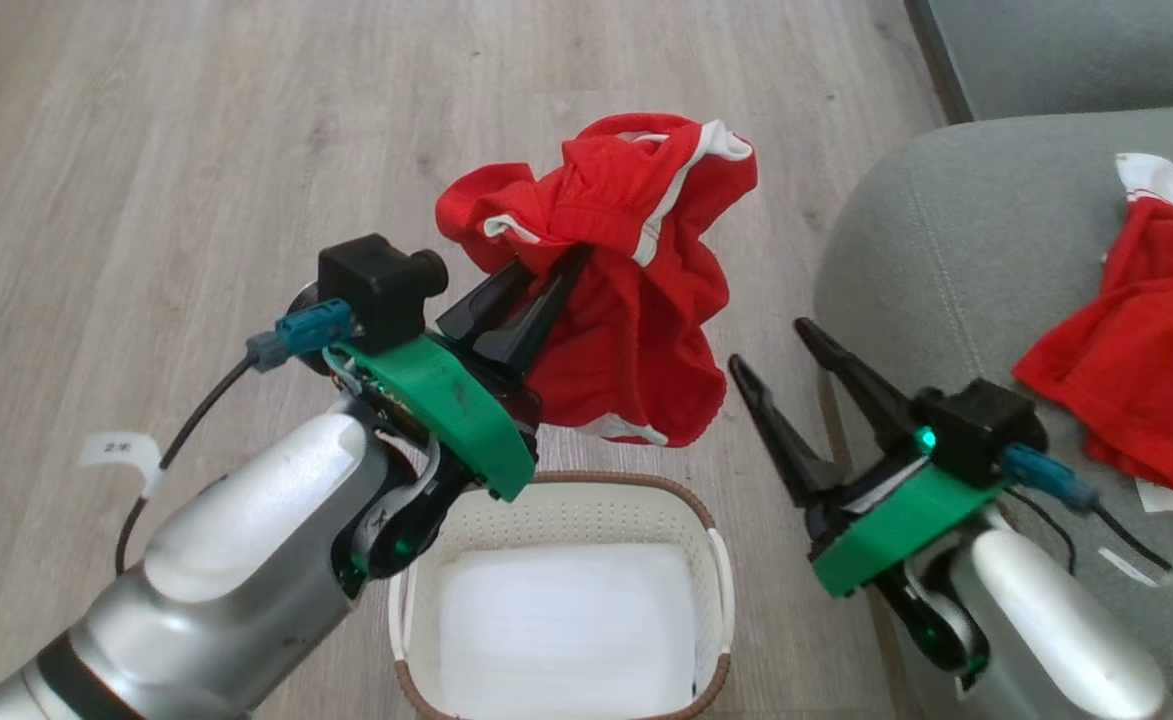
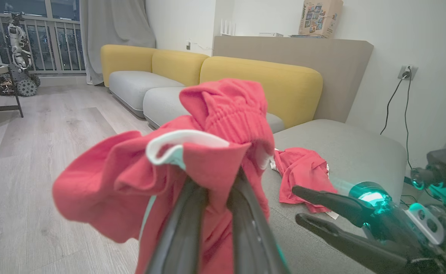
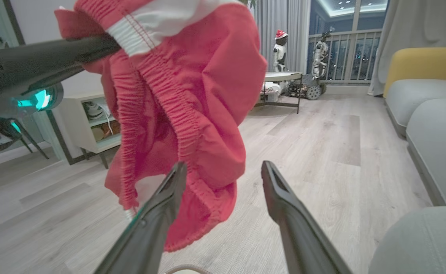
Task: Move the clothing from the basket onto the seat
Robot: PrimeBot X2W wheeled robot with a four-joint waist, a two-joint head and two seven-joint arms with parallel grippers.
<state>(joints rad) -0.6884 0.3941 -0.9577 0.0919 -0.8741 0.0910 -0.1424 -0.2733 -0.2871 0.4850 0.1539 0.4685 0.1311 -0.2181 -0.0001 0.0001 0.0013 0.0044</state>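
Here the left end effector (image 1: 558,275) is closed on a bunched fold of a red garment (image 1: 636,310). Its two dark fingers pinch the cloth near the elastic waistband, so the rest hangs freely below the grip. Held high in this way, the hem hangs above the brown rim of the basket (image 1: 646,486), which is probably why the arm is raised before any sideways travel. The right end effector (image 1: 768,345) is open and empty, fingers spread, poised between the hanging cloth and the rounded edge of the seat (image 1: 946,250), apparently moving in toward the cloth. The basket stands on the wooden floor (image 1: 146,150) just beside the seat. The visible part of its interior is pale bare plastic with no cloth in it, though the left forearm hides one corner. A second red garment (image 1: 1136,370) with white trim lies crumpled on the seat cushion, well apart from the basket. Judged from this layout, the transfer is near completion: the red garment in the grip needs lowering into the basket and releasing there.
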